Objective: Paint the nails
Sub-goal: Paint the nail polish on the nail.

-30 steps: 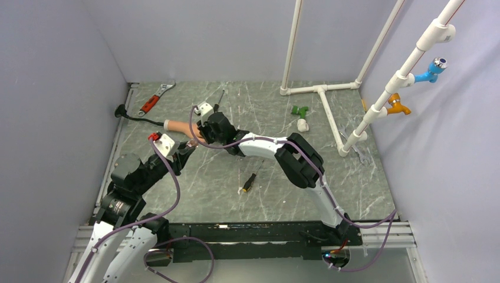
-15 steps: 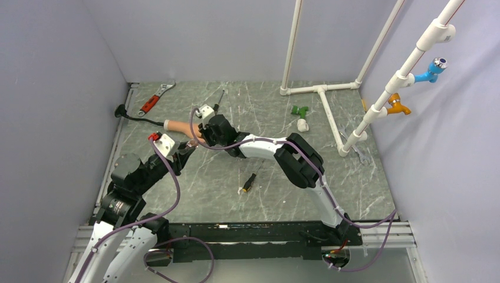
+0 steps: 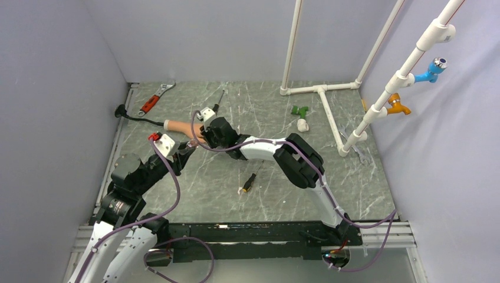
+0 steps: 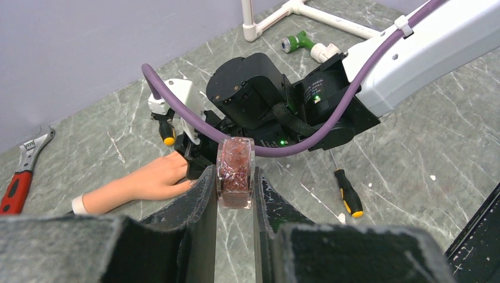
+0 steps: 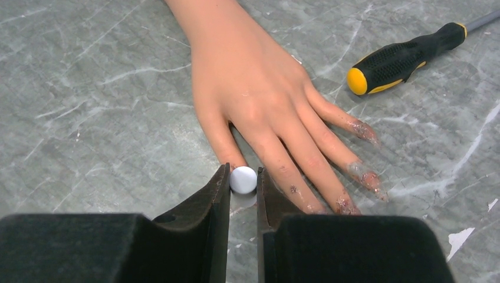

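Note:
The flesh-coloured mannequin hand [image 5: 259,100] lies palm down on the marble table, its forearm [image 3: 177,126] pointing left. Its nails [image 5: 365,131] show smeared reddish glitter on four fingertips. My right gripper [image 5: 243,177] hovers over the fingers, shut on the small white round cap of the polish brush [image 5: 243,180]; the brush itself is hidden below it, next to the thumb side. My left gripper [image 4: 234,177] sits just short of the hand, shut on a clear glass polish bottle [image 4: 235,162] filled with red glitter and held upright. The right wrist [image 4: 247,94] hides the fingers in the left wrist view.
A black and yellow screwdriver [image 5: 401,56] lies just beyond the fingers, and another one [image 3: 249,183] sits mid-table. A red wrench [image 3: 154,99] and a black cable [image 3: 132,115] are at the back left. A white pipe frame [image 3: 321,94] and a green fitting [image 3: 301,111] stand at the back right.
My right wrist has edged slightly lower over the hand. The left arm and its bottle have stayed still.

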